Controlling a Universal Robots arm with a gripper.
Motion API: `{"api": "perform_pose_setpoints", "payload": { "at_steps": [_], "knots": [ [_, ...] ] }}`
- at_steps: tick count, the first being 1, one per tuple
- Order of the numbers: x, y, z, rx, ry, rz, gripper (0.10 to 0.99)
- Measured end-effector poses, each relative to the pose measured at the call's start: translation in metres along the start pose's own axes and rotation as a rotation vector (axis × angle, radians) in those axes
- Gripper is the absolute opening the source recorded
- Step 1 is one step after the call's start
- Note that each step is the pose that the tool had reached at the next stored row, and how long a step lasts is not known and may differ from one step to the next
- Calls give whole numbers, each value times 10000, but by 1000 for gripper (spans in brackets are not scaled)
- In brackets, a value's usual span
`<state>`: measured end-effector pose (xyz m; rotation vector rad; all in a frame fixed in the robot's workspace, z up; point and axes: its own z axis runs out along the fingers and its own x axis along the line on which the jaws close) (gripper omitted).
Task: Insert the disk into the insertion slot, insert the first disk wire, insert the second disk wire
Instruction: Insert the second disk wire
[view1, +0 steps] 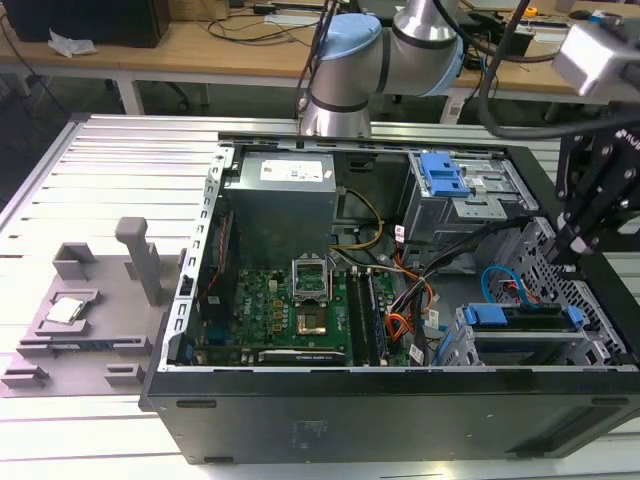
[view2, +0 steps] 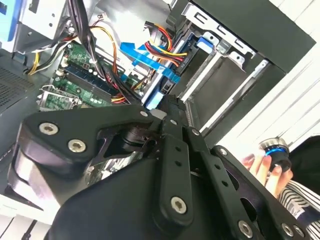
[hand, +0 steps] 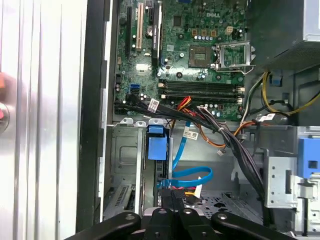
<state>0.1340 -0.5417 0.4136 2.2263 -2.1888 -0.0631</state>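
Disk (view1: 520, 318) seated in slot (view1: 590, 345), near the case's front corner.
Long axis level, parallel to the case's near wall; blue cable (hand: 187, 176) loops beside its end. Gripper (hand: 172, 202) over that end, closed, holding nothing visible.

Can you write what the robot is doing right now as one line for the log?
gripper: at drive cage, closed, empty | disk: in insertion slot | second disk wire: looped by disk | person's hand: beside case

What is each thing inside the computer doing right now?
Computer case: open, side panel off.
Disk: seated in the slot.
Insertion slot: holding the disk.
Light-blue cable: looped, its end at the disk.
Orange-red wires: running to the disk.
Processor socket: lid up.
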Motion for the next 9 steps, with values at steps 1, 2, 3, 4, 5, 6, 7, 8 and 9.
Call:
{"api": "perform_pose_setpoints", "payload": {
  "at_steps": [1,2,3,4,5,6,7,8,9],
  "knots": [
    [0,1,-30,0,0,0,106],
    [0,2,-33,0,-2,0,106],
    [0,2,-34,0,-2,0,106],
    [0,2,-35,0,0,0,106],
    [0,2,-36,0,1,0,106],
    [0,1,-35,0,-1,0,106],
    [0,2,-36,0,0,0,106],
    [0,2,-36,0,0,0,106],
    [-1,2,-37,0,0,0,106]
  ]
}}
